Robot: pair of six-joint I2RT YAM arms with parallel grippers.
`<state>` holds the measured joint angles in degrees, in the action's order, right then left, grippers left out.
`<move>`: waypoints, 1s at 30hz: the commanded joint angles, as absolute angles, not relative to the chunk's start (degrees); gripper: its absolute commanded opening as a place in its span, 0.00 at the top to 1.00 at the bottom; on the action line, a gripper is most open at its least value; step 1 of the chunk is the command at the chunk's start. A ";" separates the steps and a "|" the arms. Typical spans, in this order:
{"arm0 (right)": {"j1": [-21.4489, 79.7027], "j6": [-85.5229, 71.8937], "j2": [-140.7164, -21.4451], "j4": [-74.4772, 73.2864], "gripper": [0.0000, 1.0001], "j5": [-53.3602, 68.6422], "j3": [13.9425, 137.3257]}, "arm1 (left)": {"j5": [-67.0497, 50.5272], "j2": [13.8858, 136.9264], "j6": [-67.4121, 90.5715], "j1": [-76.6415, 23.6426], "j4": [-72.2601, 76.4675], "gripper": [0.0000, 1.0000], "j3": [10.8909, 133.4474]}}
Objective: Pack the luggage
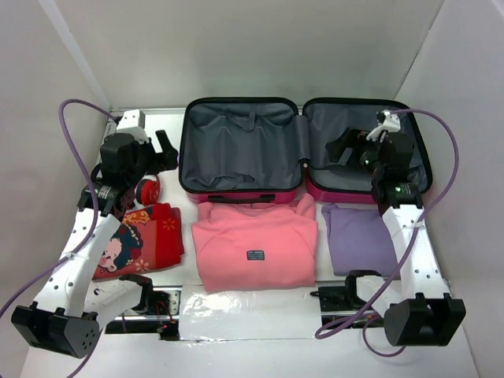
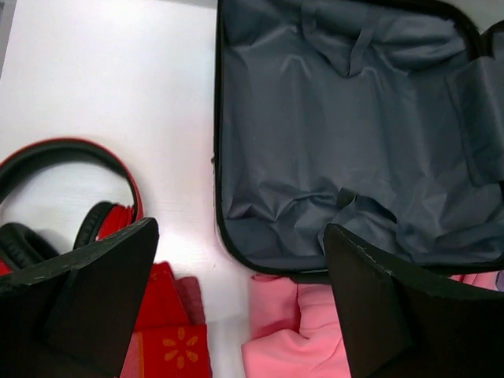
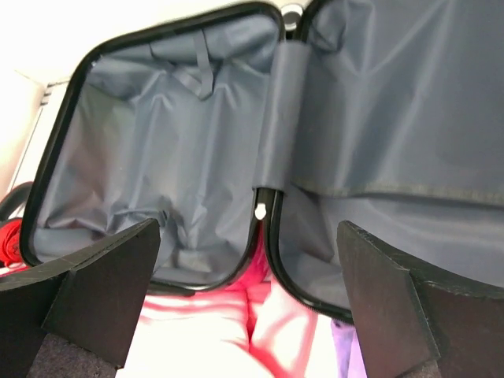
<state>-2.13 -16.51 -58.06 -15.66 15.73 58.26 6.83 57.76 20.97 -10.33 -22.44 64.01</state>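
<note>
**Cloth, plastic and sheen**

The open hard-shell luggage (image 1: 240, 146) is lined in thin grey cloth, creased and faintly shiny; its magenta plastic edge looks glossy. The folded pink sweatshirt (image 1: 252, 244), folded lilac garment (image 1: 361, 240) and red printed cloth (image 1: 142, 240) are soft and matt. The red-and-black headphones (image 2: 63, 146) have a glossy plastic band and matt padded cushions. The white tabletop (image 2: 102, 71) is smooth, slightly shiny. The left gripper (image 2: 240, 227) has matt black fingers (image 2: 94, 291), finely ridged

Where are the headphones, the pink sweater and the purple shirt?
headphones (image 2: 98, 224), left wrist view, on the red ear cup.
pink sweater (image 1: 236, 240), top external view, on its chest.
purple shirt (image 1: 358, 236), top external view, on its middle.
</note>
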 commanded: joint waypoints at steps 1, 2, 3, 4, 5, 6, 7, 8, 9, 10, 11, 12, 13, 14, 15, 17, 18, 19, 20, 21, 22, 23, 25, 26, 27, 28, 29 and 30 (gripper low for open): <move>-1.85 -17.40 -55.29 -16.00 0.00 16.44 55.56 | 7.82 57.92 21.35 -10.46 -25.83 0.01 64.69; -1.85 -18.19 -55.28 -16.00 0.00 16.44 54.94 | 8.43 57.92 22.92 -10.46 -26.97 0.01 64.69; -1.85 -19.15 -54.50 -16.52 0.00 16.44 54.24 | 8.44 57.92 23.72 -10.46 -27.94 0.01 64.69; -1.85 -19.16 -54.49 -17.13 0.00 16.44 53.62 | 8.44 57.92 24.51 -10.46 -28.82 0.01 63.38; -1.85 -19.77 -53.88 -17.75 0.00 17.57 52.48 | 5.22 57.40 24.52 -10.46 -30.57 0.01 62.85; -1.85 -19.78 -53.18 -19.41 0.00 18.27 51.86 | 2.58 57.39 25.04 -10.46 -31.72 0.01 62.84; -1.85 -19.78 -53.17 -20.29 0.00 20.63 50.72 | -0.67 56.87 25.57 -10.46 -33.21 0.01 62.15; -1.85 -20.30 -51.96 -21.17 0.00 22.05 50.02 | -9.58 56.17 26.19 -10.46 -35.14 0.01 61.36; -1.85 -20.30 -51.42 -23.01 0.00 23.28 49.23 | -13.76 55.55 28.71 -10.46 -35.16 0.01 60.48; -1.85 -21.09 -50.89 -23.98 0.00 24.25 48.17 | -16.84 54.76 31.00 -10.46 -35.16 0.01 57.42; -1.85 -21.88 -50.37 -25.13 0.00 25.48 46.25 | -20.44 52.67 33.20 -12.20 -35.16 0.01 55.48; -1.85 -22.41 -49.58 -25.92 0.00 26.71 45.10 | -21.17 51.52 37.22 -13.09 -34.55 0.01 53.28; -1.85 -23.02 -49.57 -27.41 0.00 27.85 44.04 | -21.18 50.46 39.09 -13.97 -34.02 0.01 49.17; -1.24 -23.55 -48.18 -27.42 0.00 29.34 41.34 | -20.49 49.58 41.03 -15.89 -33.49 0.01 47.39; -1.23 -24.69 -47.47 -28.03 0.00 29.36 39.92 | -19.17 48.18 42.61 -16.78 -33.49 0.01 45.98; -1.23 -25.57 -45.89 -28.04 0.00 29.36 37.10 | -16.80 47.38 47.18 -18.80 -33.49 0.01 42.30; -1.23 -25.58 -44.40 -28.04 0.00 29.36 34.48 | -14.44 47.37 48.50 -20.72 -32.96 0.01 41.14; -1.23 -26.19 -43.69 -28.04 0.00 29.36 33.24 | -13.37 46.68 50.86 -21.61 -32.96 0.01 39.83; -1.23 -26.80 -43.07 -28.04 0.00 29.36 32.00 | -12.84 46.67 51.67 -22.49 -31.65 0.01 37.29; -1.23 -26.81 -42.37 -28.04 0.00 29.36 30.17 | -11.79 46.67 52.29 -24.15 -29.38 0.01 36.13; -1.23 -26.81 -42.36 -28.04 0.00 29.36 29.36 | -11.17 46.67 53.69 -25.04 -28.66 0.01 35.25; -0.71 -26.81 -42.36 -28.04 0.00 29.36 28.57 | -11.16 46.67 53.70 -25.74 -27.78 0.01 33.16; -0.70 -26.81 -41.84 -27.43 0.00 29.36 25.76 | -9.15 47.37 54.31 -27.59 -25.41 0.01 31.30; -0.70 -26.28 -41.84 -25.94 0.00 29.36 24.62 | -9.14 47.98 54.32 -28.12 -24.44 0.01 29.55; -0.70 -26.28 -42.45 -25.32 0.01 30.14 22.70 | -8.36 47.99 54.32 -28.91 -23.82 0.01 28.92; -0.70 -26.28 -42.45 -24.79 0.01 30.15 21.81 | -7.57 48.51 54.93 -28.92 -22.95 0.01 28.39; -0.70 -26.28 -43.23 -23.65 0.01 31.02 21.01 | -7.56 48.52 54.93 -29.53 -22.94 0.01 27.08; -0.70 -26.28 -43.24 -23.64 0.01 31.03 20.31 | -6.60 48.52 54.93 -29.53 -21.90 0.01 26.37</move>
<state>-1.10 -26.06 -42.96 -26.92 29.10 21.98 -9.28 48.36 52.84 -28.80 -26.74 27.75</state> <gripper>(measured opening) 0.990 0.987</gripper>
